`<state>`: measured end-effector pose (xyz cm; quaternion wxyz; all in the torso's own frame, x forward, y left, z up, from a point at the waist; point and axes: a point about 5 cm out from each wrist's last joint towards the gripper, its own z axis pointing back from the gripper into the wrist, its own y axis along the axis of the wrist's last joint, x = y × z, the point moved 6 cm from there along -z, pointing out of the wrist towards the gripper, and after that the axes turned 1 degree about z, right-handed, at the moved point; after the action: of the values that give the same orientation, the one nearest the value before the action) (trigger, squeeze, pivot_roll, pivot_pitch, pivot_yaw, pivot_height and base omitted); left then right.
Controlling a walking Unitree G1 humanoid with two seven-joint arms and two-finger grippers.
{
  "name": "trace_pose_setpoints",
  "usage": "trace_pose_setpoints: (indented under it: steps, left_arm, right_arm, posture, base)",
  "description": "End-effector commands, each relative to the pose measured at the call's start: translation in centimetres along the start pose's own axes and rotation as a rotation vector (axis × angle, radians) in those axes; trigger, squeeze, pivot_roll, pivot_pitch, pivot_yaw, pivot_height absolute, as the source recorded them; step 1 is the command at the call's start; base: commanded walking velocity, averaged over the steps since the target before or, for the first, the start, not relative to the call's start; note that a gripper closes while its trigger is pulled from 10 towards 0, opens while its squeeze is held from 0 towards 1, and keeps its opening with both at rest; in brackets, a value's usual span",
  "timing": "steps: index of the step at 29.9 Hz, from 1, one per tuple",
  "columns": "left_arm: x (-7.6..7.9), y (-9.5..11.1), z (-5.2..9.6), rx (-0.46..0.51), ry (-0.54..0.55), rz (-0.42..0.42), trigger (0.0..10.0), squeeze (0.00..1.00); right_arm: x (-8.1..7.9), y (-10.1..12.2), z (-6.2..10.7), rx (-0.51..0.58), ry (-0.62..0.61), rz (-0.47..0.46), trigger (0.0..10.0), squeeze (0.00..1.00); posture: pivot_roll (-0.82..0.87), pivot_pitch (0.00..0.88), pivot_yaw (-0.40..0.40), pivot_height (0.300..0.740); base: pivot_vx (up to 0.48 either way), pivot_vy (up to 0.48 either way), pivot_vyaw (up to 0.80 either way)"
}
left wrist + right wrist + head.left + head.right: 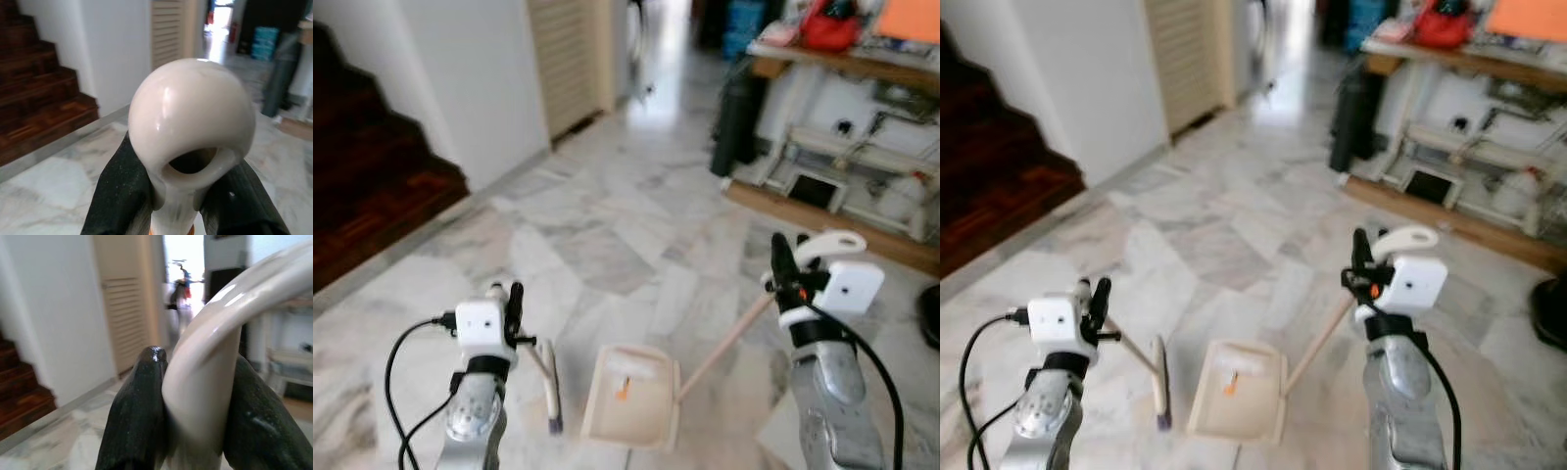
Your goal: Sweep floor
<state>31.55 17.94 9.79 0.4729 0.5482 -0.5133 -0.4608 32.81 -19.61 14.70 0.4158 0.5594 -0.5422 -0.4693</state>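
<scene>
A cream dustpan (631, 397) rests on the marble floor between my arms, with a small orange scrap (622, 392) inside it. Its long handle (724, 343) slants up to my right gripper (783, 269), which is shut on it just under the looped top (829, 245). My left gripper (514, 305) is shut on the handle of a cream brush, whose head (551, 387) touches the floor left of the pan. The left wrist view has the brush handle's rounded end (190, 117) between the black fingers (117, 196). In the right wrist view the curved dustpan handle (205, 367) is clamped between the fingers (139, 406).
Dark wooden stairs (372, 186) rise at the left beside a white wall. A louvered door (570, 59) and a hallway lie ahead. A cluttered shelf unit (842, 147) and a dark bin (736, 122) stand at the right; a black object (930, 313) sits at the right edge.
</scene>
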Motion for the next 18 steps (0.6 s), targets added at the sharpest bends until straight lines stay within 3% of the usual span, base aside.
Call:
trace_pose_setpoints:
  steps: [1,7,11,18]
  left_arm:
    - [-0.34,1.20,-0.16,0.039,0.001,-0.016,10.0,0.00]
    - [-0.51,1.24,-0.07,0.030,0.002,-0.019,10.0,0.00]
    - [-0.49,1.27,0.04,0.026,-0.001,-0.019,10.0,0.00]
    - [-0.43,1.34,0.02,0.024,-0.008,-0.019,10.0,0.00]
  right_arm:
    - [-0.72,1.63,-0.28,0.054,0.016,-0.013,10.0,0.00]
    - [-0.73,1.49,-0.16,0.044,0.010,-0.025,10.0,0.00]
    - [-0.58,1.37,-0.27,0.040,-0.008,-0.061,10.0,0.00]
    - [-0.67,1.38,-0.61,0.039,-0.016,-0.077,10.0,0.00]
  posture:
    - [-0.02,0.000,-0.038,0.740]
    - [-0.02,0.000,-0.033,0.740]
    - [-0.01,0.000,-0.032,0.740]
    - [0.00,0.000,-0.031,0.740]
  base:
    - [0.000,0.000,0.80]
    - [0.000,0.000,0.80]
    - [0.000,0.000,0.00]
    - [0.000,0.474,0.00]
